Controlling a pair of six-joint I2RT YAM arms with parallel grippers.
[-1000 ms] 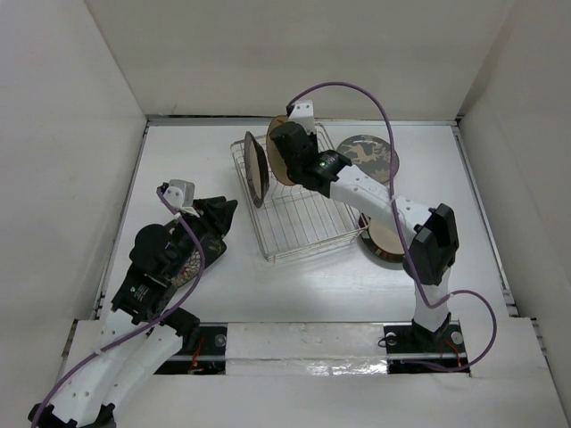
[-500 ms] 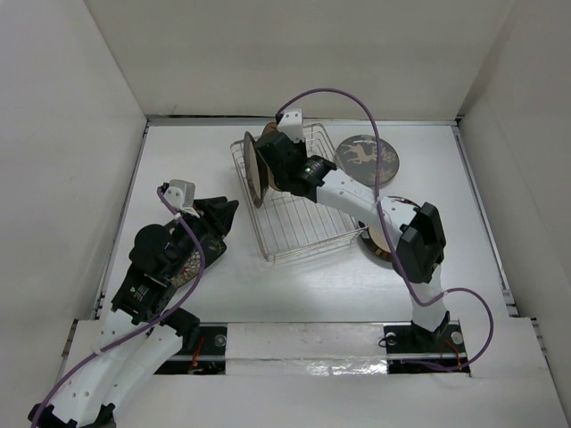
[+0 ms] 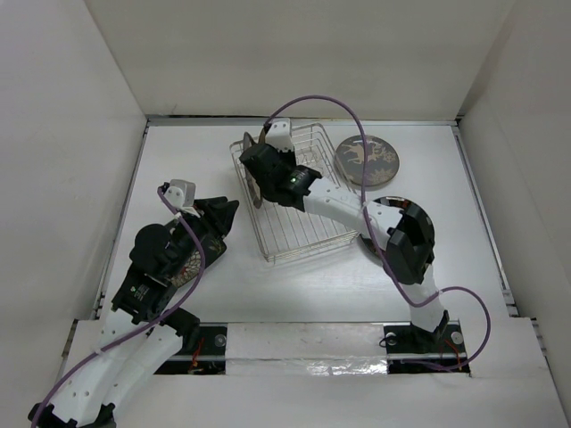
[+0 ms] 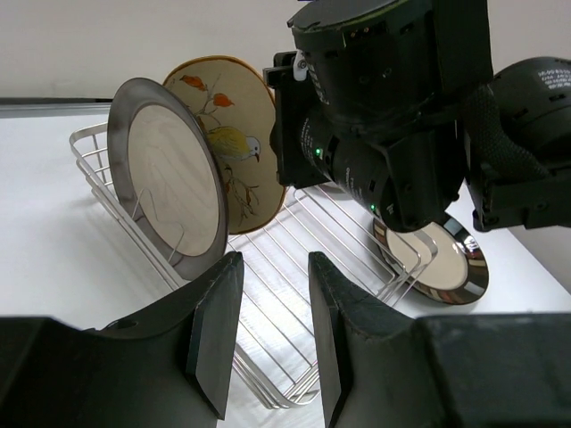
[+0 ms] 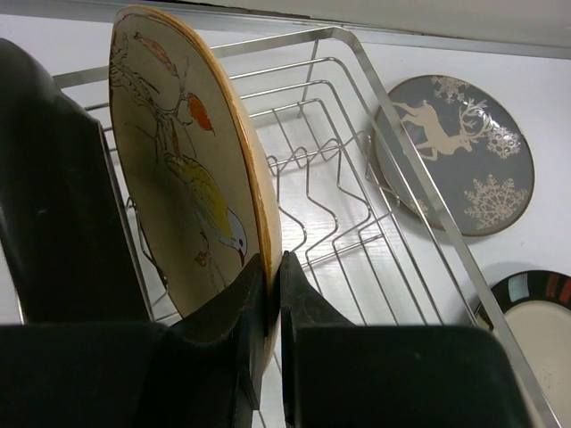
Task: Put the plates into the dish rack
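My right gripper (image 5: 272,260) is shut on the rim of the tan plate (image 5: 178,178), which has a bird painted on it. It holds the plate upright over the left end of the dish rack (image 3: 303,227). In the left wrist view the tan plate (image 4: 230,134) stands just behind a dark-rimmed plate (image 4: 169,178) that is upright in the rack (image 4: 294,267). The grey deer plate (image 5: 455,152) lies flat right of the rack. A second dark-rimmed plate (image 4: 437,254) lies flat beside the rack's near right corner. My left gripper (image 4: 275,260) is open and empty, left of the rack.
White walls close in the table on the left, back and right. The black square floral plate (image 3: 189,260) lies under my left arm, mostly hidden. My right arm (image 3: 357,201) stretches across the rack.
My right gripper has carried the tan plate leftward over the rack, up to the standing dark-rimmed plate. My left arm has not moved.
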